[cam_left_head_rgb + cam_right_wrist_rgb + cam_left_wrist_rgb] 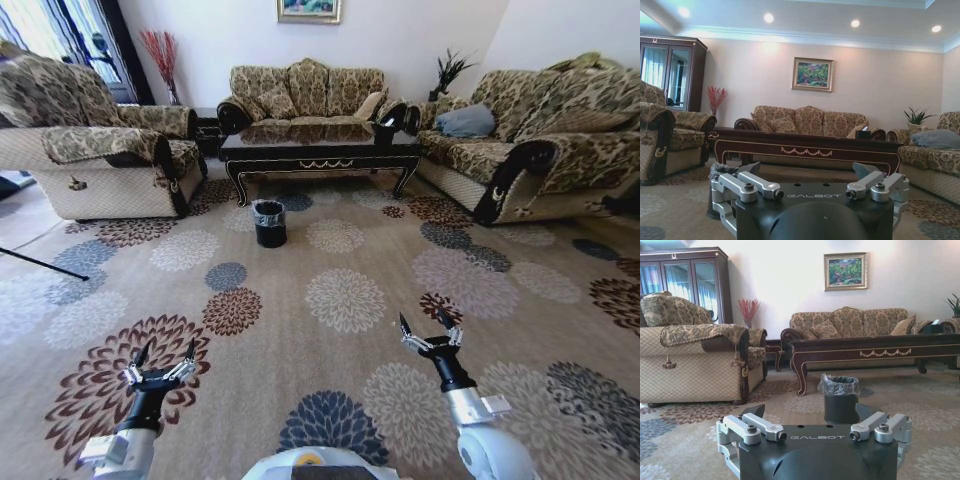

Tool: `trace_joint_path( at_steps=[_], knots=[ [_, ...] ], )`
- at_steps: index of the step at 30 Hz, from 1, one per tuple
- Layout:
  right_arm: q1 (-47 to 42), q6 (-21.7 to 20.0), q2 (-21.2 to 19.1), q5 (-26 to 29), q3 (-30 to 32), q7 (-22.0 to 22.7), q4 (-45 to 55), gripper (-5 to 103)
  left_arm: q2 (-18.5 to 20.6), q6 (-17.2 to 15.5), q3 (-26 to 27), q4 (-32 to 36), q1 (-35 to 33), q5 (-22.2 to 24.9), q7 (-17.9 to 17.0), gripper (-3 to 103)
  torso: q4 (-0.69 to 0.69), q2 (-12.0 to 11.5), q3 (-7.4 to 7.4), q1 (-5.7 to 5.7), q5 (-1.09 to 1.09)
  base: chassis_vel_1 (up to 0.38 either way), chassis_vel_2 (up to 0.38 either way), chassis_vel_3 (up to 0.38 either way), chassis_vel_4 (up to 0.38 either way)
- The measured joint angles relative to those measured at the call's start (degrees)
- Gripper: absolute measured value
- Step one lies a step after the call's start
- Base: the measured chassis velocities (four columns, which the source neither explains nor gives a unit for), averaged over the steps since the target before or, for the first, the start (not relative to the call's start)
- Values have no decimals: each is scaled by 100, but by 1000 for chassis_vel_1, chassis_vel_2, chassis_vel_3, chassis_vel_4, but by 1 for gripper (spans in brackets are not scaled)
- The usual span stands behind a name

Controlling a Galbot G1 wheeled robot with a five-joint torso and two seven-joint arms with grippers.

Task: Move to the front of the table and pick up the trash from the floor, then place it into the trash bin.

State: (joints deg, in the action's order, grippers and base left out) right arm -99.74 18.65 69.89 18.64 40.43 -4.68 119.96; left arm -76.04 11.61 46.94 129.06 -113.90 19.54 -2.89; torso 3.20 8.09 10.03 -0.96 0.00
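Note:
The dark wood table [320, 152] stands across the room in front of the back sofa. On the flowered carpet floor [345, 300], just before the table's left front leg, is the black trash bin [268, 222] with its clear liner. The trash is out of view. Both arms are held low in front of me, far short of the bin. The left gripper [160, 356] is open and empty, and so is the right gripper [428, 326]. Past the left gripper [810, 412] I see the trash bin [840, 399] and table [875, 351]. Beyond the right gripper [807, 170] the table [805, 146] stretches, with the bin [719, 172] partly hidden.
An armchair [100, 150] stands on the left, a sofa [300, 90] behind the table and another sofa [540, 140] on the right. A small black tissue box [385, 130] sits on the table. A thin black rod [40, 263] lies at the left edge. Open carpet lies between me and the bin.

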Motion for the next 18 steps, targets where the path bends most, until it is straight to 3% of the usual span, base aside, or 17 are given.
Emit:
trace_joint_path(
  at_steps=[18],
  knots=[
    [0, 0, 0, 0, 0, 0, 0, 100, 0, 0, 0, 0, 0, 0, 0, 100, 0, 409, 308, -103, 0, 0, 0, 0, 0]
  ],
)
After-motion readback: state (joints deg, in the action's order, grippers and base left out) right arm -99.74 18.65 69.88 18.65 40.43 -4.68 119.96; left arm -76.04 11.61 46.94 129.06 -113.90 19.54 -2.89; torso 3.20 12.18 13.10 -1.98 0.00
